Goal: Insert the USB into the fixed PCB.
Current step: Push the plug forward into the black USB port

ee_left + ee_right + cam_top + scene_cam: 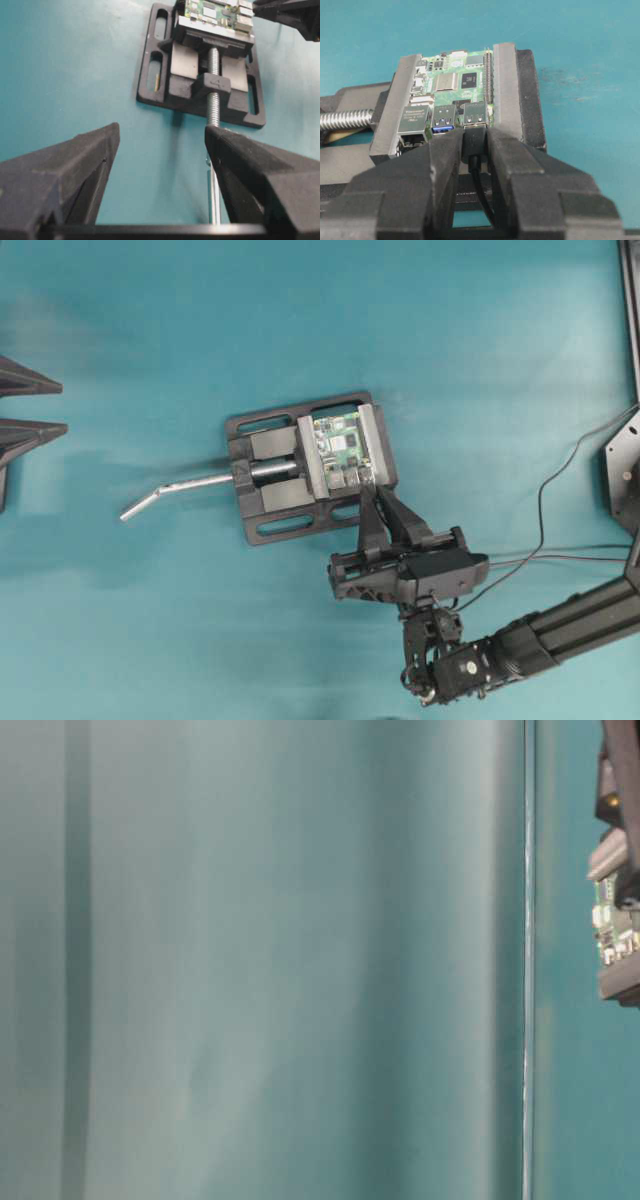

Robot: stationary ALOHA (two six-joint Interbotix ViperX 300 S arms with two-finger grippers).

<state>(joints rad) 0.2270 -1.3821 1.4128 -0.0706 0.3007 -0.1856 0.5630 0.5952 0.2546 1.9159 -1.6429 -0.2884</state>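
The fixed PCB [340, 445], green with silver ports, is clamped in a black vise [265, 465]. In the right wrist view my right gripper [474, 136] is shut on the USB [474, 145] by its black body. That body sits against the rightmost silver port [475, 114] of the PCB [455, 80], and its metal tip is hidden. The thin black cable [481, 187] trails back between the fingers. My left gripper [63, 408] stays at the far left edge, open and empty; it [162, 132] faces the vise [200, 85] from a distance.
The vise's threaded screw [214, 100] and bent silver handle [175, 490] stick out to the left towards my left gripper. A blue USB port [444, 127] and an Ethernet port [414, 120] lie left of the held plug. The table-level view shows only a strip of the PCB [612, 925].
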